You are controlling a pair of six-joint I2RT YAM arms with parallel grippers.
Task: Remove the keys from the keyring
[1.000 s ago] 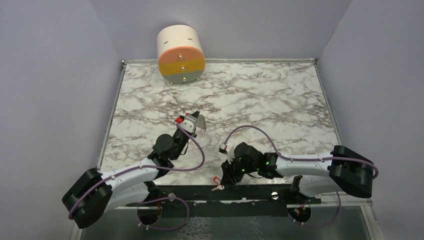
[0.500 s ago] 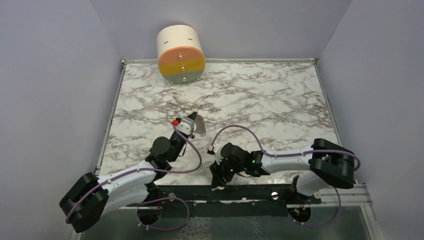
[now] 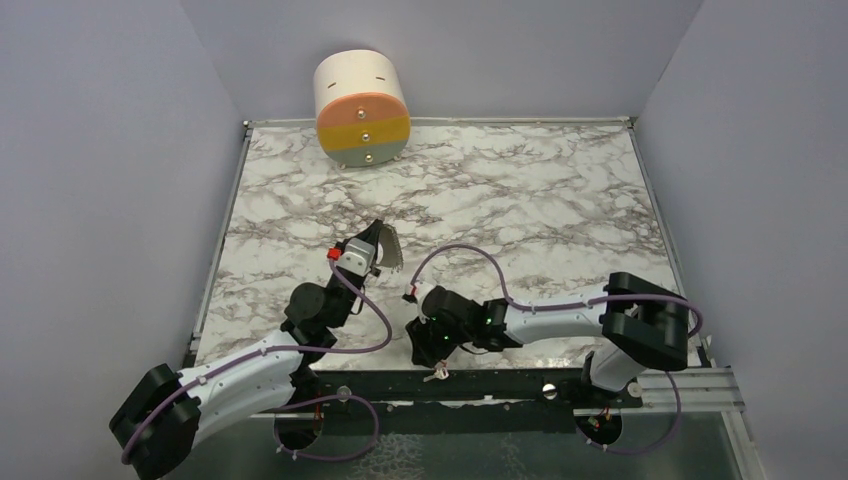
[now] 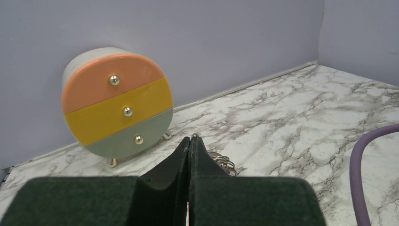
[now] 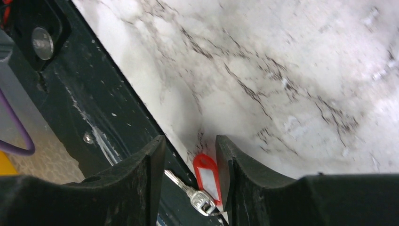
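My left gripper (image 3: 380,243) is shut on a bunch of silver keyrings and holds it above the marble table. In the left wrist view the fingers (image 4: 189,141) are pressed together; one ring tip peeks out above them and more of the keyrings (image 4: 222,161) show to their right. A silver key (image 5: 189,189) with a red tag (image 5: 207,176) lies across the table's near edge. It also shows in the top view (image 3: 433,374). My right gripper (image 5: 190,146) is open and hangs right over the key and tag, the tag close to its right finger. It is empty.
A round drawer box (image 3: 362,110) with orange, yellow and grey-green drawers stands at the back left wall; it also shows in the left wrist view (image 4: 117,106). A black rail (image 3: 500,385) runs along the near table edge. Purple cables (image 3: 470,255) loop off both wrists.
My right gripper has moved left along the near edge to above the tagged key. My left gripper has shifted a little left, still shut on the keyrings.
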